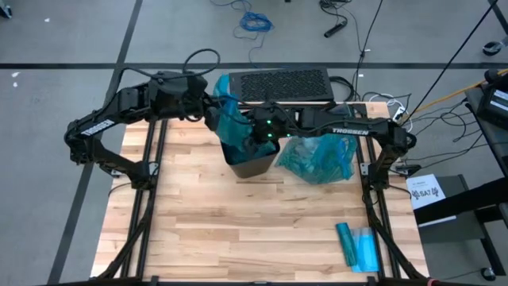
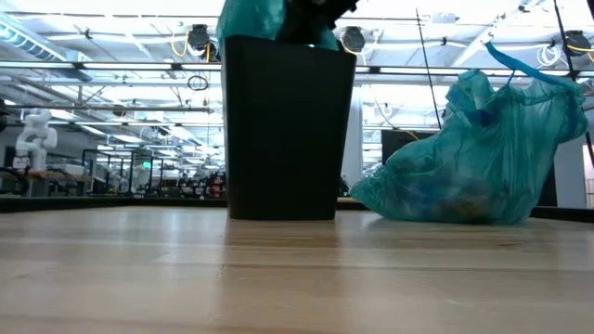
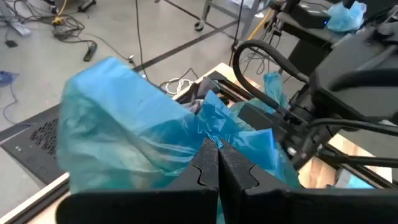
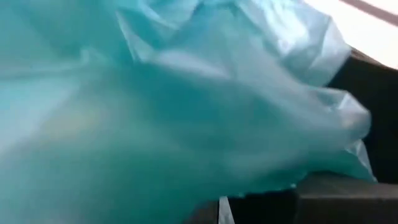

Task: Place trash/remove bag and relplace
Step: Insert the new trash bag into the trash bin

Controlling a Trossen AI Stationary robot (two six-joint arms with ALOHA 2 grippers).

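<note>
Right now a tall black bin with flat, smooth sides is standing near the back edge of the wooden table. A thin, crinkly teal bag is draping over the bin's rim. The left gripper is reaching over the bin from the back left corner, its fingers pressed together on a fold of that bag. The right gripper is leaning in from the right side above the bin, pinching the same teal plastic, which is filling its whole wrist view. Just beside the bin, a full, lumpy teal bag is sitting tied at the top; pale lumps showing through it may be the trash, but I cannot tell. A flat blue packet is lying near the front right corner. A black mesh tray is sitting behind the bin.
</note>
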